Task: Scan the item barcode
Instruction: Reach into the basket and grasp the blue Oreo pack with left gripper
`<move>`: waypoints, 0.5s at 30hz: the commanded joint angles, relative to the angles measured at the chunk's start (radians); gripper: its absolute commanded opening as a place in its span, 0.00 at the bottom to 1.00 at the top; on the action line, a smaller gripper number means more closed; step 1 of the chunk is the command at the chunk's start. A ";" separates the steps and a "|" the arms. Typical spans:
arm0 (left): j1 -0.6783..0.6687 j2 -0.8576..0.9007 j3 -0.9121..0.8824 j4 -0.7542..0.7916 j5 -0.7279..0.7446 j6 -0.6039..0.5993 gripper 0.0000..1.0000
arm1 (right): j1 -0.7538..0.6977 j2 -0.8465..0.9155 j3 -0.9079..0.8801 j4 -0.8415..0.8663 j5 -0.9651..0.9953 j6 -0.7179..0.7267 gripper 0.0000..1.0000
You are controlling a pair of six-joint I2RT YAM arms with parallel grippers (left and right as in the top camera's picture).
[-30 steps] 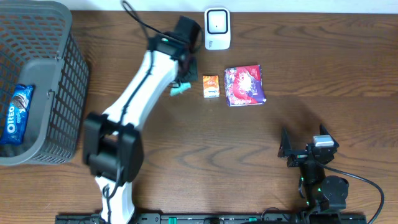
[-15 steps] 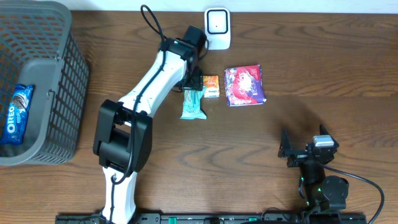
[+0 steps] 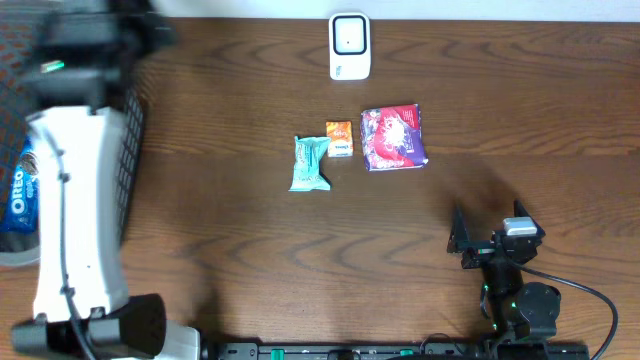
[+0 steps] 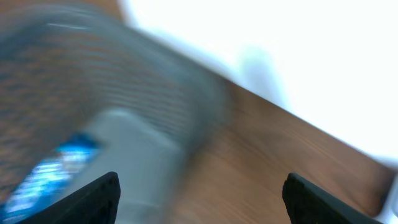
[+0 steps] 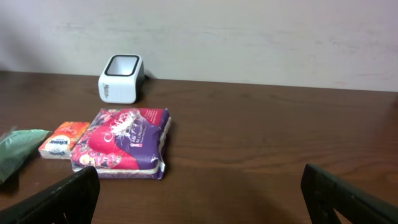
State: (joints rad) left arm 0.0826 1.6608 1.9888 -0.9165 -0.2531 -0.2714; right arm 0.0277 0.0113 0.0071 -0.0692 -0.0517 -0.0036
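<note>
A teal snack bar (image 3: 310, 163) lies flat on the table, apart from both grippers. The white barcode scanner (image 3: 349, 45) stands at the back edge, and it shows in the right wrist view too as the scanner (image 5: 120, 78). My left arm (image 3: 75, 200) reaches over the basket at the far left, blurred by motion. My left gripper (image 4: 202, 193) is open and empty above the basket's rim (image 4: 143, 68). My right gripper (image 3: 490, 240) rests open at the front right, holding nothing.
A small orange pack (image 3: 339, 138) and a purple and red pouch (image 3: 394, 137) lie right of the teal bar. The grey plastic basket (image 3: 12, 90) at the left holds a blue Oreo pack (image 3: 18, 190).
My left gripper opened and let go of the teal bar beside the orange pack. The left arm then swung far left over the basket. The right arm has not moved.
</note>
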 commanded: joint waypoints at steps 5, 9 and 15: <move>0.296 0.085 -0.034 -0.094 -0.154 0.284 0.84 | 0.010 -0.005 -0.001 -0.004 0.000 0.014 0.99; 0.410 0.152 -0.073 -0.093 -0.171 0.273 0.84 | 0.010 -0.005 -0.001 -0.004 0.000 0.014 0.99; 0.521 0.264 -0.108 -0.093 -0.151 0.267 0.84 | 0.010 -0.005 -0.001 -0.004 0.000 0.014 0.99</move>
State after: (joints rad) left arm 0.5629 1.8812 1.8931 -1.0039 -0.4000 -0.0238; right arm 0.0277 0.0109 0.0071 -0.0689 -0.0517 -0.0036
